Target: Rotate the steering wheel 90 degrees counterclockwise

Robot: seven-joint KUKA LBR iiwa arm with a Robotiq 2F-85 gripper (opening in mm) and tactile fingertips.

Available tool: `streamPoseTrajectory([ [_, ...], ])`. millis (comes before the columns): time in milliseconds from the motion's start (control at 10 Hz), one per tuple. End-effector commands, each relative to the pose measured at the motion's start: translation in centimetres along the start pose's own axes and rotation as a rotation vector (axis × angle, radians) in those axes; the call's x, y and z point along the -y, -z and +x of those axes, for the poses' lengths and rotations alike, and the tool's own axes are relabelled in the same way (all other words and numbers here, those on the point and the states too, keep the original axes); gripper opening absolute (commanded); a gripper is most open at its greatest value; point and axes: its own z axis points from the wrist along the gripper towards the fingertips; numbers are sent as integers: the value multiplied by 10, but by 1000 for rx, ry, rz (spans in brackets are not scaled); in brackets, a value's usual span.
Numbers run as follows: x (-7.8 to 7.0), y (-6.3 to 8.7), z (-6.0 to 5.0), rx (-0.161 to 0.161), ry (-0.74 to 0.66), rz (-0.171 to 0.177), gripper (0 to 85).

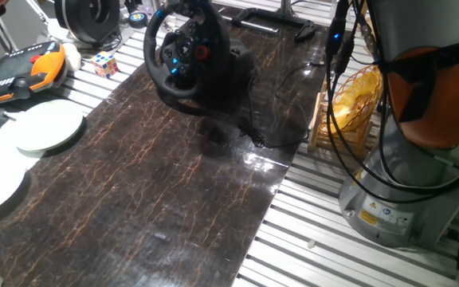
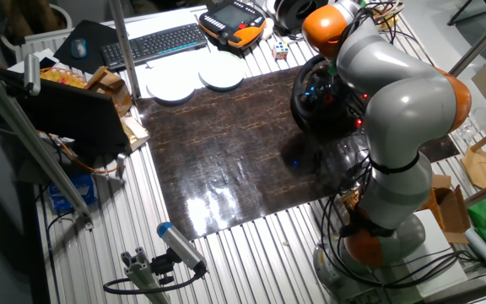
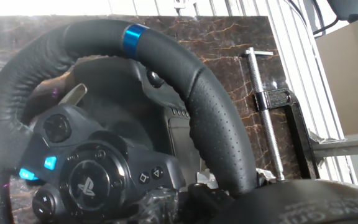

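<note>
The steering wheel (image 1: 183,54) is a black racing wheel with a thick rim, standing on its black base at the far end of the dark marble-look mat (image 1: 158,199). In the other fixed view the wheel (image 2: 309,95) is half hidden behind my arm (image 2: 395,93). The hand view is very close to the wheel's rim (image 3: 213,112). A blue stripe (image 3: 133,34) sits at the rim's top left, and the hub (image 3: 89,180) shows blue-lit buttons. My gripper's fingers show clearly in no view. A dark blurred shape (image 3: 309,202) fills the hand view's lower right.
A black drum-like ring (image 1: 86,16), a puzzle cube (image 1: 106,64), an orange-black pendant (image 1: 22,72) and two white plates (image 1: 50,126) lie left of the mat. A metal clamp (image 3: 269,99) and a cable (image 1: 253,131) are beside the wheel. An orange wire basket (image 1: 355,96) stands on the right.
</note>
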Motion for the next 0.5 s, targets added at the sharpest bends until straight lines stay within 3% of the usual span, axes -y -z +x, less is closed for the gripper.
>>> streamPoseTrajectory([
  [0, 1, 1, 0, 0, -1, 0, 7],
  [200, 1, 1, 0, -8, -12, -14, 47],
  [300, 1, 2, 1, -10, -30, -20, 280],
  [400, 2, 3, 1, -6, -45, -23, 427],
])
